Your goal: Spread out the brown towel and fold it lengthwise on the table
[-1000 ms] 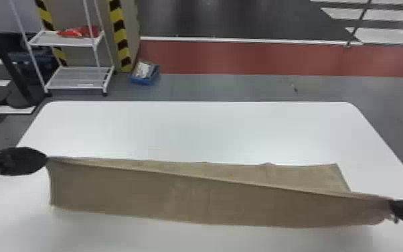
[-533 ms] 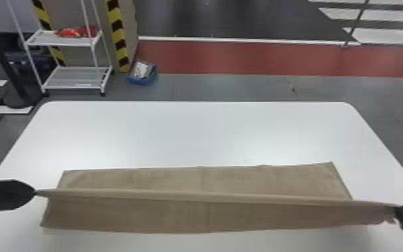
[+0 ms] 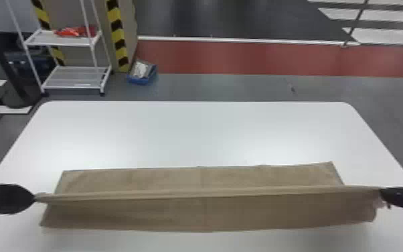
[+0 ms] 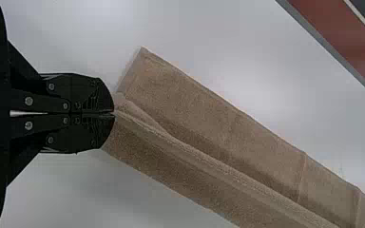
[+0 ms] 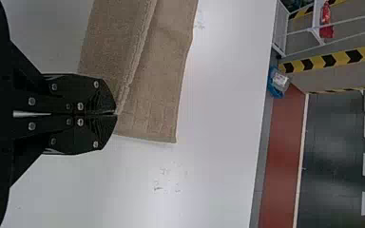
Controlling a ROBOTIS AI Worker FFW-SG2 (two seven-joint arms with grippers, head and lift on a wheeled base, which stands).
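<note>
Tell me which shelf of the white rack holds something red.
The upper shelf: red items lie on it, and it sits above the lower shelf, which is near the floor.

The towel [image 4: 195, 104] is cloth, matt all over, with a fine, slightly rough nap; along its raised ridge it looks thicker and coarser. The desk [image 3: 197, 134] is smooth, with a low sheen that gives back soft, blurred light, and carries faint marks in the right wrist view. The jaws of the left gripper [image 3: 34, 198] and right gripper [image 3: 381, 193] are smooth and mainly matt, plastic or metal I cannot tell, with shiny metal screws [image 4: 28, 101]. The shelf [image 3: 73, 75] looks like smooth painted metal, the box [image 3: 138, 81] like plastic.
</note>
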